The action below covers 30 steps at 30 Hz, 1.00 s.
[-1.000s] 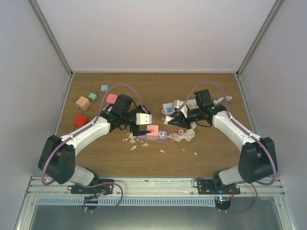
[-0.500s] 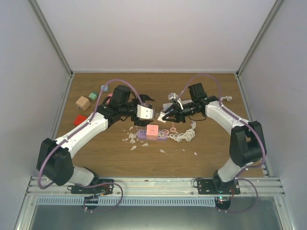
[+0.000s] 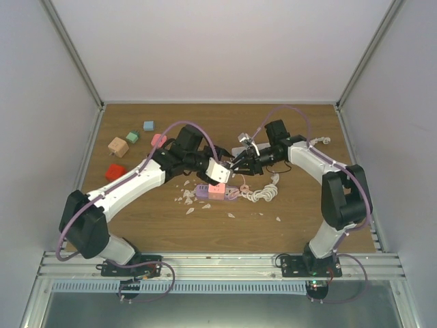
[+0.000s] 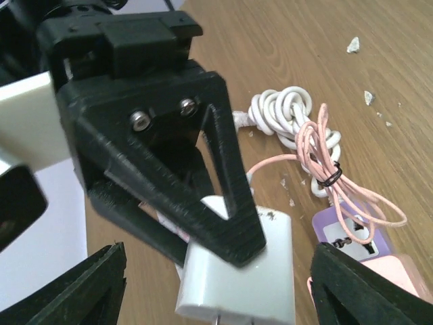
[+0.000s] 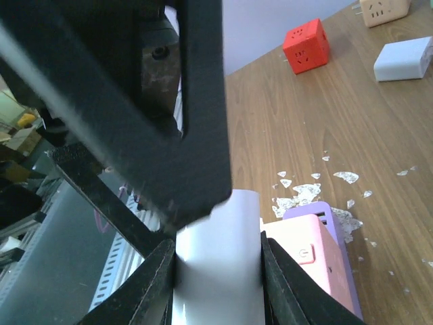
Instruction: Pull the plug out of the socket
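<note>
"Where was the white plastic plug (image 4: 238, 279)?"

"Right there in the right gripper (image 3: 237, 164)! Its black fingers (image 4: 216, 169) were clamped hard on the plug's sides, high over the pink-and-purple plastic socket strip (image 4: 362, 238) on the brown wooden table (image 3: 293, 205)."

"And the left gripper (image 4: 218, 298)?"

"Spread wide, one fingertip (image 4: 82, 288) on either side of the plug, well apart from it and gripping nothing."

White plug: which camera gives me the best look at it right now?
Left wrist view: the white plug sits large at lower centre, pinched by the right end effector. The right wrist view shows only one cropped face of it, very close up; in the top view it is tiny and mostly hidden.
</note>
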Motion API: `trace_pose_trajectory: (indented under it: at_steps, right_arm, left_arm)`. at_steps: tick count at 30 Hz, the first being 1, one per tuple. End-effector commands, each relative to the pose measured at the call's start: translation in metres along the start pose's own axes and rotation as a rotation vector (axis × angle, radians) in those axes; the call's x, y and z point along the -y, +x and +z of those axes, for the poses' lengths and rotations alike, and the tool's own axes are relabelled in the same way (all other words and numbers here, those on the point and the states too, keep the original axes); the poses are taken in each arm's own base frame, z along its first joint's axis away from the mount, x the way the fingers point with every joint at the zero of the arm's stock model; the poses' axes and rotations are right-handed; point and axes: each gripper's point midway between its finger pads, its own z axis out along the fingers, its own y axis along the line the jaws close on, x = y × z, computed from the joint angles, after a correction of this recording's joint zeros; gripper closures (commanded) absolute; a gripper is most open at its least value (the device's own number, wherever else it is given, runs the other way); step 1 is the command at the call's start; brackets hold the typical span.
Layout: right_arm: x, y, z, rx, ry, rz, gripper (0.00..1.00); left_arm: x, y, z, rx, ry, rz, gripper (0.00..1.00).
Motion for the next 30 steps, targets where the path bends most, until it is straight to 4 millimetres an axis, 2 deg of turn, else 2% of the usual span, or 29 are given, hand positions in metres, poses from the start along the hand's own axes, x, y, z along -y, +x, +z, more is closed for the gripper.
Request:
trace_pose_trajectory:
  at_steps: [1, 3, 5, 11, 14, 17, 21, 22, 24, 27, 30]
  right_arm:
    - [-0.005, -0.009, -0.002, 0.037, -0.056, 0.011, 0.85]
    - [-0.006, -0.008, -0.002, 0.041, -0.067, 0.015, 0.85]
    - [-0.008, -0.009, -0.002, 0.046, -0.081, 0.018, 0.85]
    - [-0.011, -0.009, -0.002, 0.058, -0.108, 0.03, 0.85]
    - [-0.012, -0.01, -0.002, 0.063, -0.116, 0.034, 0.85]
    - [-0.013, -0.011, -0.003, 0.069, -0.123, 0.039, 0.85]
    - [-0.012, -0.012, -0.003, 0.068, -0.121, 0.037, 0.83]
    - [-0.012, -0.012, -0.003, 0.065, -0.117, 0.036, 0.79]
    - [-0.012, -0.013, -0.003, 0.054, -0.1, 0.023, 0.64]
    - [-0.009, -0.014, -0.008, 0.026, -0.033, -0.019, 0.34]
    - [-0.006, -0.022, -0.025, 0.035, 0.052, -0.051, 0.2]
  left_arm:
    - [0.001, -0.005, 0.008, -0.022, 0.014, 0.066, 0.3]
    - [0.004, -0.004, 0.01, -0.033, 0.022, 0.077, 0.39]
    - [0.005, -0.003, 0.012, -0.042, 0.023, 0.082, 0.43]
    - [0.007, -0.001, 0.015, -0.061, 0.028, 0.098, 0.39]
    - [0.008, -0.003, 0.015, -0.063, 0.031, 0.106, 0.41]
    - [0.007, -0.005, 0.014, -0.066, 0.025, 0.105, 0.48]
    - [0.004, -0.009, 0.011, -0.057, 0.009, 0.084, 0.63]
    - [0.002, -0.01, 0.01, -0.055, 0.002, 0.076, 0.65]
    - [0.0, -0.011, 0.008, -0.054, -0.007, 0.06, 0.69]
    - [-0.006, -0.01, 0.002, -0.041, -0.023, 0.018, 0.73]
    - [-0.018, -0.006, -0.008, -0.021, -0.048, -0.049, 0.76]
